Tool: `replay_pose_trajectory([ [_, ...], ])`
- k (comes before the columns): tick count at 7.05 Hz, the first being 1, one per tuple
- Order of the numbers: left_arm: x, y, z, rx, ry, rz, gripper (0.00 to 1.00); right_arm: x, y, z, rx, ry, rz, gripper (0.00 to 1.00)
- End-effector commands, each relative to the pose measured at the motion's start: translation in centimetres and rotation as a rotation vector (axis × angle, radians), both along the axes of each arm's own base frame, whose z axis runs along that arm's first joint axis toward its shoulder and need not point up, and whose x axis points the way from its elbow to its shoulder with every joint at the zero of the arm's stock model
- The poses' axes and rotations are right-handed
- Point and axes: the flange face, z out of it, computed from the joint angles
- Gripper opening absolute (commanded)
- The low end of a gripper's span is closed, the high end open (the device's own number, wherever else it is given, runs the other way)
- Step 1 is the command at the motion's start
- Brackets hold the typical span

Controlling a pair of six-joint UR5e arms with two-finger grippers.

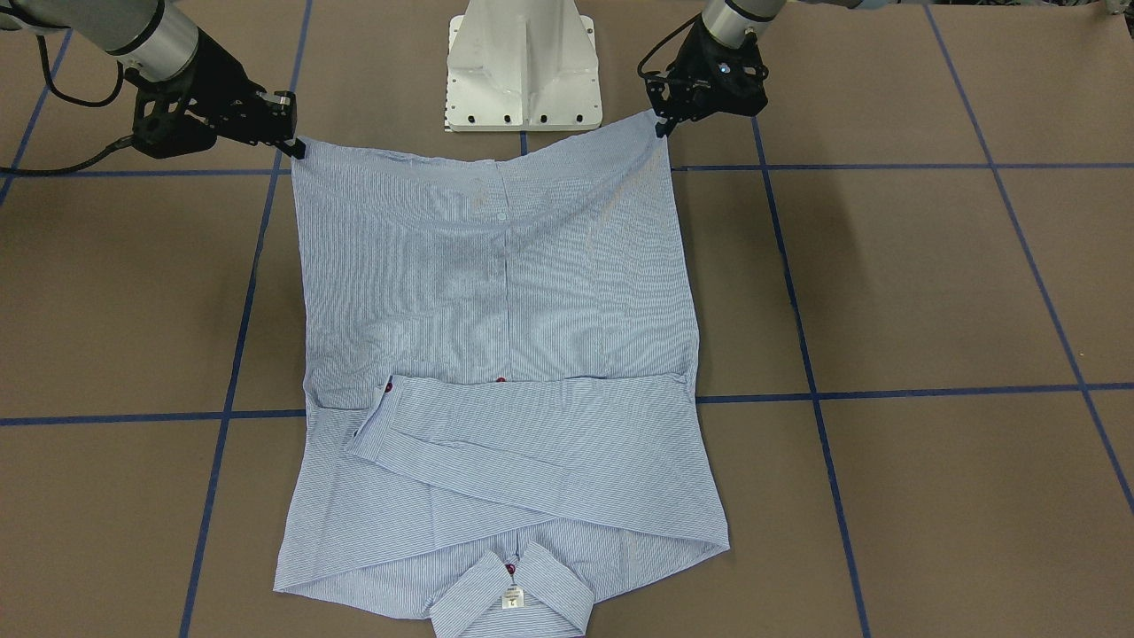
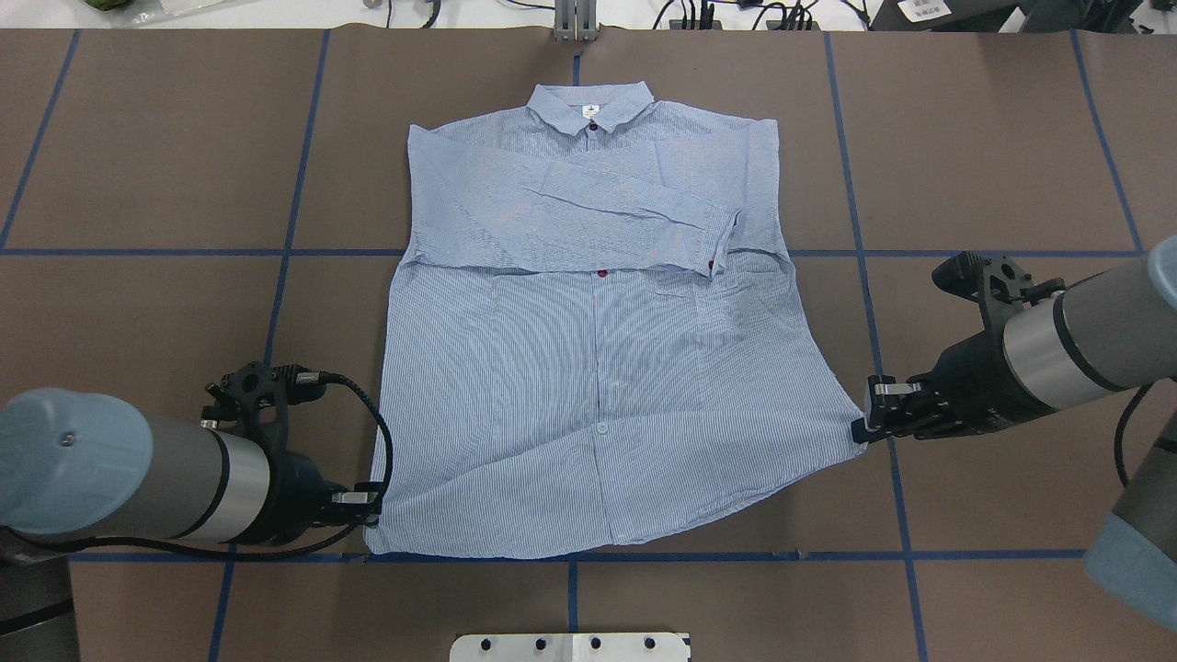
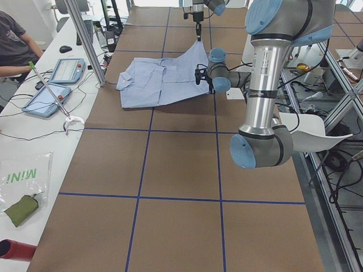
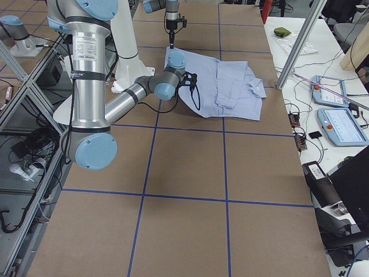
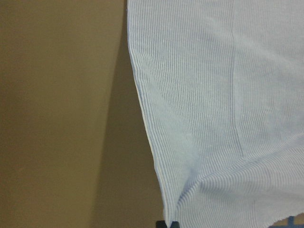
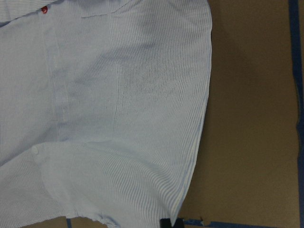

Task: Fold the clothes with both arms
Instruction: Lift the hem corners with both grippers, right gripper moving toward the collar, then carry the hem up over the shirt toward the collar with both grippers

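The light blue striped shirt (image 2: 588, 368) lies front up on the brown table, collar (image 2: 590, 106) at the far side. Both sleeves are folded across the chest (image 2: 588, 211). My left gripper (image 2: 372, 515) is shut on the near left hem corner; it also shows in the front view (image 1: 663, 128). My right gripper (image 2: 860, 430) is shut on the near right hem corner, also in the front view (image 1: 297, 146). The hem edge between them is raised a little off the table. In both wrist views the cloth (image 5: 213, 118) (image 6: 118, 118) runs down into the fingertips at the bottom edge.
The white base pedestal (image 1: 523, 66) stands just behind the hem. Blue tape lines (image 2: 588, 556) grid the brown table. An operator's bench with tablets (image 3: 57, 79) and a metal post (image 3: 85, 39) runs along the far side beyond the collar.
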Motion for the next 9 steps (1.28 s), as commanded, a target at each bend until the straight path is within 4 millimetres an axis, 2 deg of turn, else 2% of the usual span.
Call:
replay_pose_trajectory([
  [1, -2.8, 1.2, -0.6, -0.003, 0.018, 0.015, 0.00, 3.0, 0.7, -0.8, -0.017, -0.058, -0.037, 0.00],
  [3, -4.1, 1.8, -0.7, -0.008, 0.026, 0.030, 0.00, 4.7, 1.8, -1.7, -0.031, -0.100, -0.085, 0.00],
  [5, -5.9, 3.5, -3.0, -0.035, 0.092, 0.117, 0.00, 5.9, 4.0, -0.9, -0.003, -0.184, -0.172, 0.00],
  [6, -6.0, 4.0, -3.4, -0.047, 0.106, 0.152, 0.00, 6.5, 4.8, -0.6, 0.006, -0.217, -0.203, 0.00],
  [8, -5.6, 4.1, -3.5, -0.047, 0.109, 0.158, 0.00, 6.0, 4.4, -0.2, 0.001, -0.215, -0.207, 0.00],
  [9, -5.1, 4.0, -3.2, -0.047, 0.104, 0.161, 0.00, 6.0, 2.7, 0.1, 0.001, -0.213, -0.176, 0.00],
])
